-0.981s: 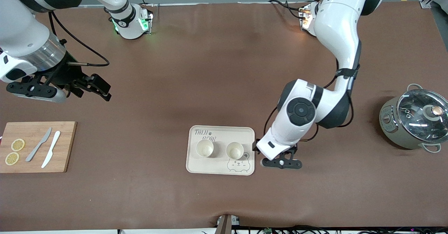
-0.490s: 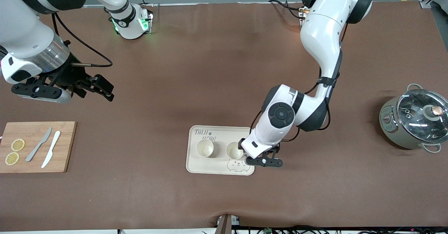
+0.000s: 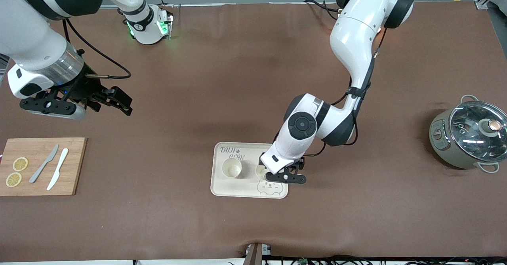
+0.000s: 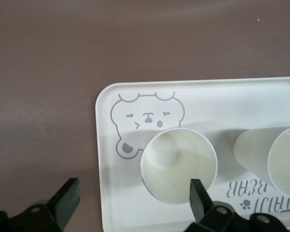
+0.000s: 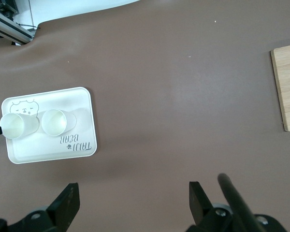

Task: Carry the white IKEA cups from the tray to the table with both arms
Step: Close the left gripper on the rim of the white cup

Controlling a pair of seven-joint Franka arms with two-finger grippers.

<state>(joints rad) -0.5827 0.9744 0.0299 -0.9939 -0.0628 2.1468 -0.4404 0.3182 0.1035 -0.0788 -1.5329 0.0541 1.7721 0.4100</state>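
Two white cups stand upright on the cream bear-print tray (image 3: 222, 185). One cup (image 3: 231, 167) is in full sight; the other cup (image 3: 260, 173) is partly hidden under my left gripper (image 3: 279, 170). In the left wrist view the left gripper (image 4: 133, 200) is open and empty, with one finger (image 4: 199, 198) over the rim of the closer cup (image 4: 179, 164) and the other finger off the tray (image 4: 106, 145). The second cup (image 4: 280, 162) stands beside it. My right gripper (image 3: 121, 101) is open and empty over bare table near the right arm's end, also in its wrist view (image 5: 133, 200).
A wooden cutting board (image 3: 41, 166) with two lemon slices and two knives lies at the right arm's end. A grey-green glass-lidded cooker (image 3: 467, 134) stands at the left arm's end. The right wrist view shows the tray (image 5: 48, 145) and the board's edge (image 5: 287, 87).
My left gripper has moved from beside the tray toward the right arm's end, to over the tray's edge and the closer cup. The right gripper has shifted slightly.
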